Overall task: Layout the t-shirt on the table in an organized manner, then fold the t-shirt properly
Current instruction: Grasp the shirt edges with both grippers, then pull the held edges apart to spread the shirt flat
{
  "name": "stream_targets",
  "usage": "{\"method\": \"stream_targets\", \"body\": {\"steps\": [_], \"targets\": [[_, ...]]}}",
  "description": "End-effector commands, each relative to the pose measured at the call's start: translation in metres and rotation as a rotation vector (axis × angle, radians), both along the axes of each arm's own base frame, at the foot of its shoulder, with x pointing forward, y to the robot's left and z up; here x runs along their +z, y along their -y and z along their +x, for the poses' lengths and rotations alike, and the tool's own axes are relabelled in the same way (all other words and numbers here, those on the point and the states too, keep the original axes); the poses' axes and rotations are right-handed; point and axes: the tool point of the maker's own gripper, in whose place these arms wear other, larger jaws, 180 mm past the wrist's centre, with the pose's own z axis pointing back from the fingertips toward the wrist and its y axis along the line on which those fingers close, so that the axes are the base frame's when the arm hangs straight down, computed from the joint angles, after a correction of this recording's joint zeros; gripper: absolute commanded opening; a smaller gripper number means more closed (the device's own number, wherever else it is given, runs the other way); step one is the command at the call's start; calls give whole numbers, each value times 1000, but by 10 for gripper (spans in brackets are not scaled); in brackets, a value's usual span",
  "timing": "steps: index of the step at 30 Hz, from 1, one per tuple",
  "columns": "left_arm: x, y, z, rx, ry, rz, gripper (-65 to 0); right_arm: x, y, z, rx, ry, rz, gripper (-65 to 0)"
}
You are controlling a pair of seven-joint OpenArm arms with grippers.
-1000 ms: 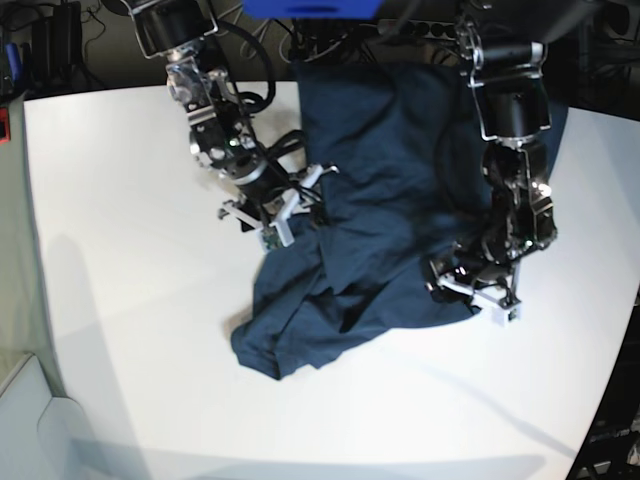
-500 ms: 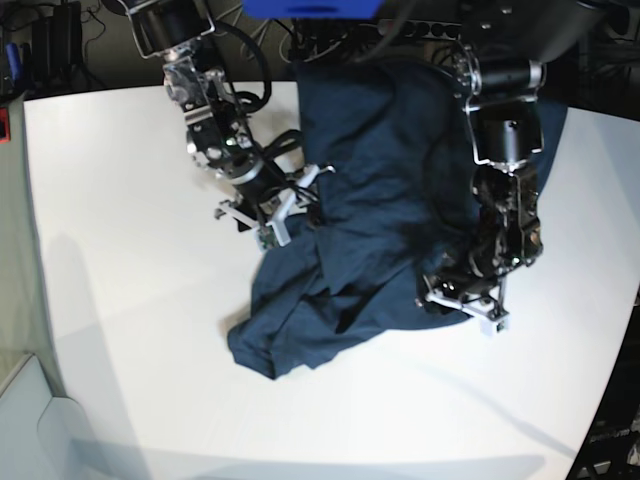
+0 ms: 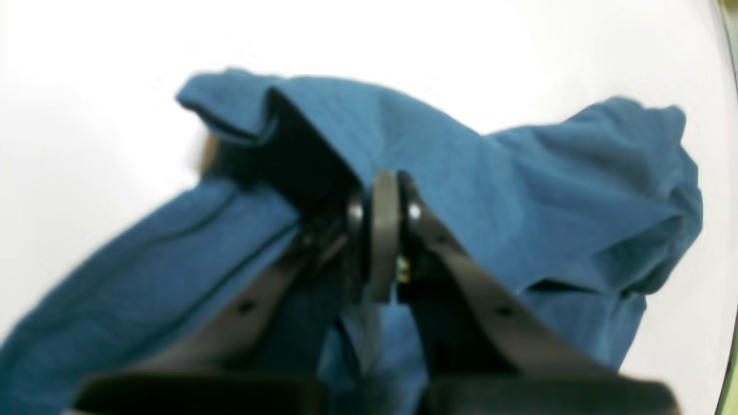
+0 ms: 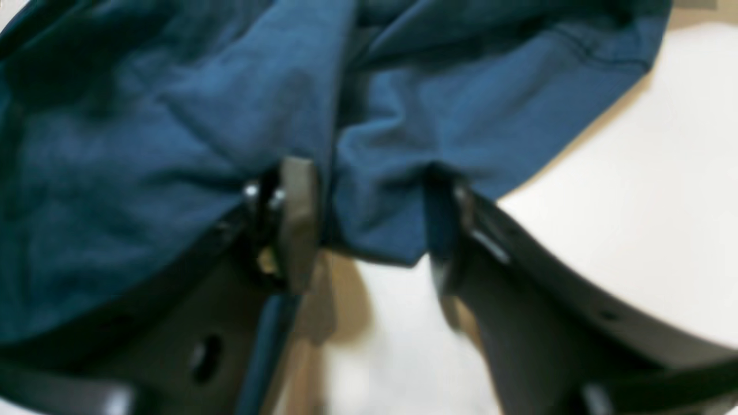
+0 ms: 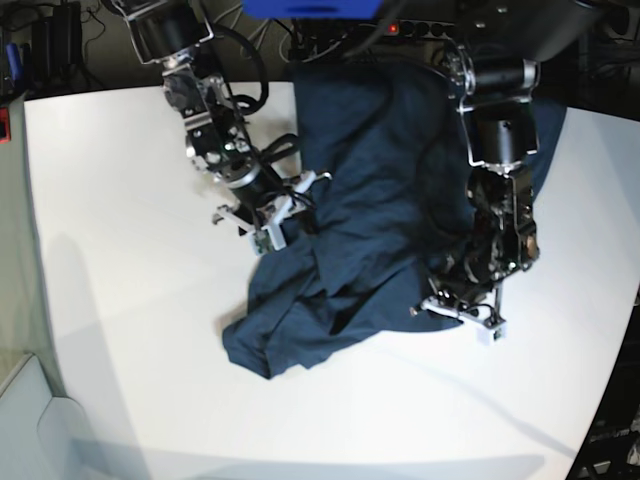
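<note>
Left gripper: jaws were wide a second ago, now pressed together on a pinch of the t-shirt at its near edge.
Right gripper: jaws apart with a fold of cloth between them, narrower than a second ago (closing, not yet gripping, I judge).
Shirt position: crumpled heap mid-table, far part hanging off the back edge; the bunched corner has slid slightly toward the left of the base view.
Meaning: one hold secured, a second forming, so spreading can likely begin; layout not yet done.
Count: one shirt, one table, two grippers.
</note>
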Motion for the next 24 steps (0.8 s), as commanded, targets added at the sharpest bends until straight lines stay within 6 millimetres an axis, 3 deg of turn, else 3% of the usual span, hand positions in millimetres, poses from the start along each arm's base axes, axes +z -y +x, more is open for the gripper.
{"method": "stream_targets", "body": {"steps": [1, 6, 12, 18, 24], "targets": [[35, -5, 25, 10, 94, 2, -640, -16, 2, -10, 7, -78, -28, -437], [63, -37, 42, 130, 156, -68, -646, -19, 3, -12, 7, -87, -30, -505], [90, -86, 58, 280, 220, -175, -646, -21, 3, -15, 7, -93, -31, -509], [91, -127, 65, 345, 213, -157, -646, -22, 3, -17, 7, -97, -32, -509], [93, -187, 56, 442, 240, -69, -646, -26, 5, -23, 7, -110, -35, -509]]}}
